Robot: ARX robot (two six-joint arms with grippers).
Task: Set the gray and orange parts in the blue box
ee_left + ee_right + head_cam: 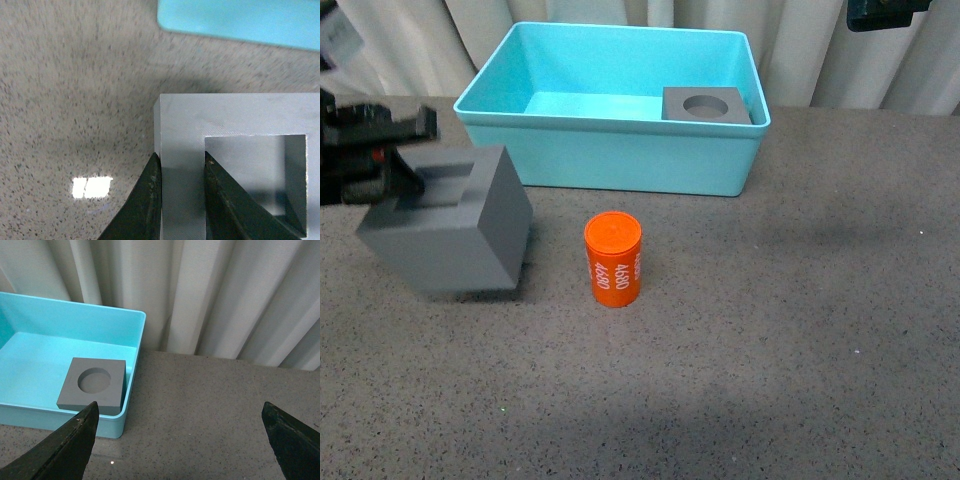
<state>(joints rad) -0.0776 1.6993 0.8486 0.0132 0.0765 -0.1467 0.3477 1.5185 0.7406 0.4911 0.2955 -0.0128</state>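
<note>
My left gripper (405,165) is shut on the gray cube with the square recess (455,225), which tilts above the table at the left, short of the blue box (620,150). In the left wrist view both fingers clamp one wall of that cube (235,120), one finger inside the recess; the gripper (182,165) is shut on it. The gray cube with the round recess (706,105) lies in the box's right corner, also seen as the cube (92,382) inside the box (125,420). The orange cylinder (613,259) with white digits stands upright in front of the box. My right gripper (182,417) hangs open, high at the right.
The speckled gray tabletop (800,330) stretches out to the right and front of the cylinder. Pale curtains (820,40) hang behind the box. A corner of the box (240,20) shows past the held cube in the left wrist view.
</note>
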